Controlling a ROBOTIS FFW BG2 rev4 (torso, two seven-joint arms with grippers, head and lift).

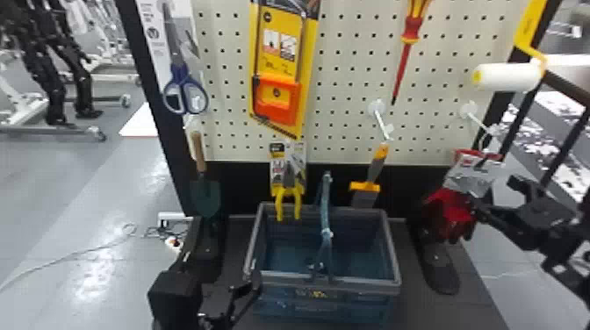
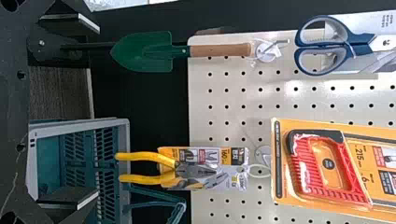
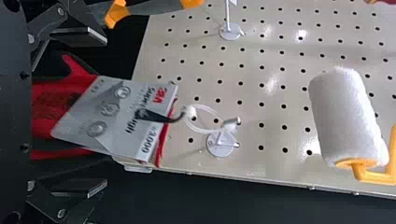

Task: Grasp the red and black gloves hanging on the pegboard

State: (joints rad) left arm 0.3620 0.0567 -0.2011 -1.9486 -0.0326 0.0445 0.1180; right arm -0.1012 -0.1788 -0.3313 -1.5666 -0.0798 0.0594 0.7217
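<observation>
Our left gripper point(image 1: 246, 294) sits parked and released, low at the front left corner of the blue basket point(image 1: 351, 281), and we judge it has no part in this step.

Moving right along the pegboard point(image 1: 351, 52), we pass the green trowel point(image 1: 205, 195), the yellow pliers point(image 1: 287, 199) and the orange-collared scraper point(image 1: 373, 175).

Near the board's lower right corner the red and black gloves point(image 1: 450, 215) hang from a white hook point(image 3: 223, 140). A clear loop point(image 3: 198, 119) runs from the hook to their grey card header point(image 3: 116, 119).

Our right gripper point(image 3: 95, 112) is near the gloves with its jaws spread. Both fingers point(image 3: 79, 30) are still short of the bundle, and neither visibly presses on it. We take the step in hand to be the final approach and the closing squeeze.

To do it well, we want the pads to meet on the padded red and black fabric below the card, not on the card. The card looks thin and slick, and it would likely bend or slip out. We should keep the bundle centred between the pads so that both gloves are caught, since a bite near the edge might take only one.

The fabric will give, so we should close fully and firmly, and slowly enough that the hanging gloves do not swing aside. We should not pull while closing, because the loop looks slight. Farther right, the white paint roller point(image 1: 505, 77) hangs well apart and poses no obstacle.
</observation>
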